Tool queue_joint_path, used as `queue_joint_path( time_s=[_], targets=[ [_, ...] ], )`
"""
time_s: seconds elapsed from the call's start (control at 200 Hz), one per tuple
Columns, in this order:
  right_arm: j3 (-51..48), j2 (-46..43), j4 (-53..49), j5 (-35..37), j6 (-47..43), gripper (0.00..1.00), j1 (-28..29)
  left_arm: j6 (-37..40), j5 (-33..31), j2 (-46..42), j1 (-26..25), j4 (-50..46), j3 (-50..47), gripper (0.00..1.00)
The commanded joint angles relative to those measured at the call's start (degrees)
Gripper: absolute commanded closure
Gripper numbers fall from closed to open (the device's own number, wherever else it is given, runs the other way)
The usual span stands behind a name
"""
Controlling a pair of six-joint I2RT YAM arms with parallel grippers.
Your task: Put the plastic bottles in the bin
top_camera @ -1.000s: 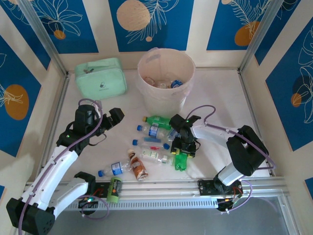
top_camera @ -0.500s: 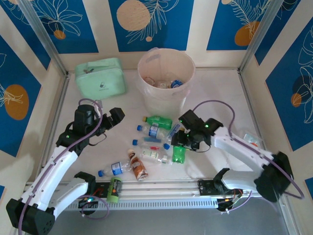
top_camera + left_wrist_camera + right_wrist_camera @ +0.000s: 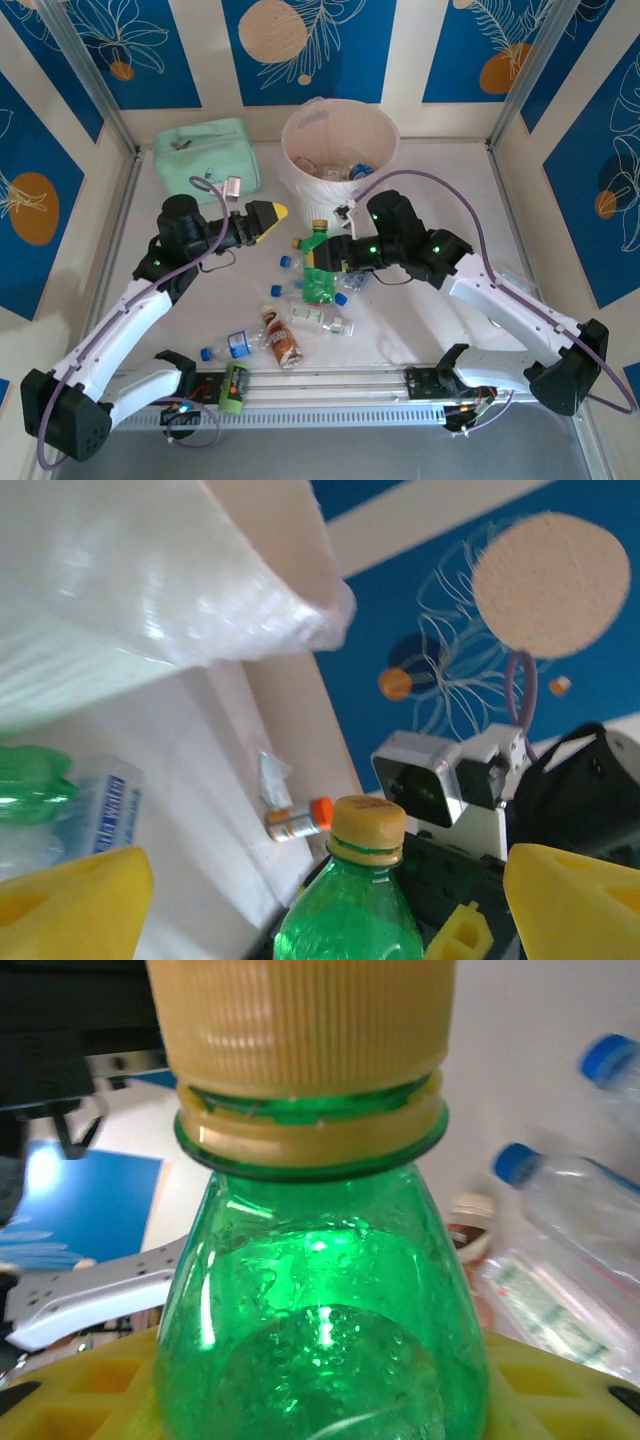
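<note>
Bottle, green [image 3: 318, 272], yellow cap, clamped by right gripper [image 3: 336, 256] for transfer to bin [image 3: 330, 195]; left gripper [image 3: 264, 216] spread wide, empty.

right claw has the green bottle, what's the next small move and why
Probably pass the green plastic bottle with the yellow cap to the left claw, on its way to the round white ribbed plastic bin. The right claw is shut on it, but it hangs in front of the bin's near wall, not over the opening. The open left claw is close beside it.
</note>
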Motion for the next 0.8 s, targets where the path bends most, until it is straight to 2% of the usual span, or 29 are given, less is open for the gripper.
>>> queue_joint_path(
  time_s=[0.0, 0.11, 0.315, 0.795],
  targets=[
    [2.99, 0.72, 3.09, -6.33, -3.01, 0.45, 1.65, 0.96, 4.74, 0.66, -2.23, 4.92, 1.89, 0.12],
    [3.75, 1.22, 3.69, -8.1, -2.94, 0.45, 2.5, 0.94, 6.04, 1.05, -4.16, 8.14, 1.66, 0.13],
    [5.48, 2.56, 2.97, -9.23, -3.36, 0.45, 4.04, 2.21, 6.42, 1.59, -5.13, 7.41, 2.28, 0.2],
    [7.36, 4.31, 3.68, -8.21, -2.04, 0.45, 4.0, 1.54, 7.91, 2.12, -5.56, 9.6, 1.68, 0.54]
  ],
)
